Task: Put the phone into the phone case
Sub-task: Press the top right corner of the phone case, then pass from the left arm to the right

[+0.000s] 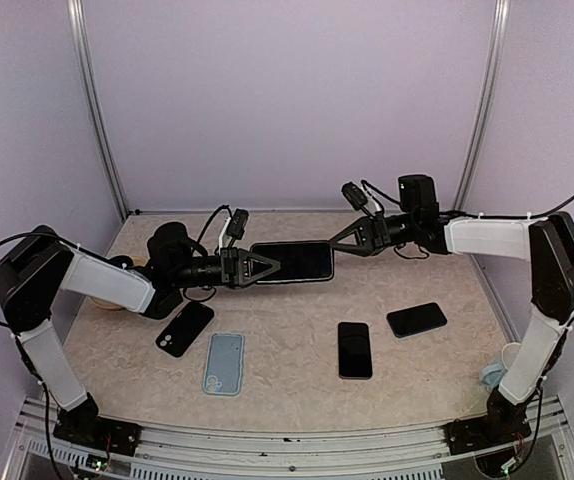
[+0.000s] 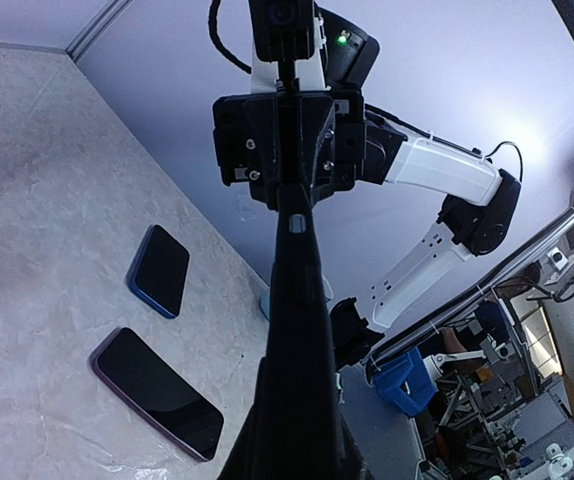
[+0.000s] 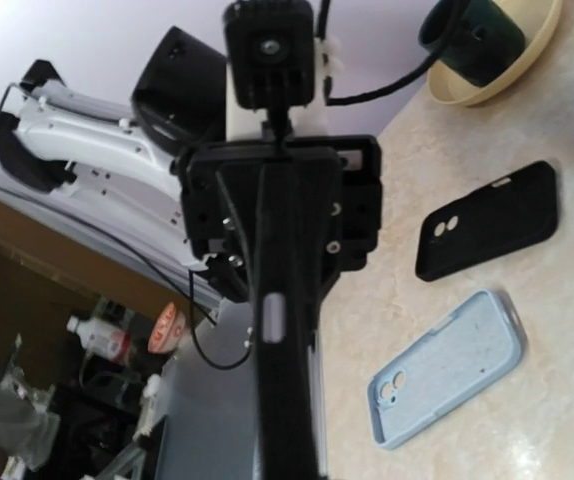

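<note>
Above the marbled bench (image 1: 287,325) we see both arms holding 1 dark phone (image 1: 295,262) level in the air between them. The left fingers (image 1: 259,260) pinch its left end and the right fingers (image 1: 345,237) pinch its right end. On the bench lie 1 pale blue phone case (image 1: 224,362), 1 black case (image 1: 185,328) and 2 more phones (image 1: 355,349) (image 1: 416,319).
</note>
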Controlling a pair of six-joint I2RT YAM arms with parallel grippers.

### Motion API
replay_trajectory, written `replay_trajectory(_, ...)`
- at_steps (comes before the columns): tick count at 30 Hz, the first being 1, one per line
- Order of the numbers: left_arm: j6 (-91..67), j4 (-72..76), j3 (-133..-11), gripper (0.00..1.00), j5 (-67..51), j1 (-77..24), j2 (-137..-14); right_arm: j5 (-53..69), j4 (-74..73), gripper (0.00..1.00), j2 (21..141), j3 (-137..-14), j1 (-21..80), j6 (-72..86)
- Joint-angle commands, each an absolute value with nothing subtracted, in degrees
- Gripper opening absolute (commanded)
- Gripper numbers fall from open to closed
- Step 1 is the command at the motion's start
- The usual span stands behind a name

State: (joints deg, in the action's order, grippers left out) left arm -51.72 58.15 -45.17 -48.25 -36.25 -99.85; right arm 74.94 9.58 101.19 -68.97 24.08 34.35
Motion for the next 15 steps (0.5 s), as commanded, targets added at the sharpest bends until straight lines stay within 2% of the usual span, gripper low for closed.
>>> replay_trajectory(1,-51.1,61.9,-45.9,0.0,-47.4,-35.2,-98.2,80.0,14.7,0.13,97.3,-68.3,21.4,37.2)
replay_trajectory(6,-51.1,62.0,-45.8,0.0,-47.4,-35.2,-98.1,78.4,12.1,0.31,97.1,-68.6,21.0,35.6)
replay_trajectory(10,-51.2,62.0,-45.9,0.0,-47.3,-35.2,-98.1,77.3,11.4,0.39,96.6,-68.4,20.9,34.5)
replay_trajectory(15,-51.5,62.0,-45.8,0.0,-47.0,-35.3,-98.1,70.0,1.3,0.47,95.9,-70.3,21.2,25.2)
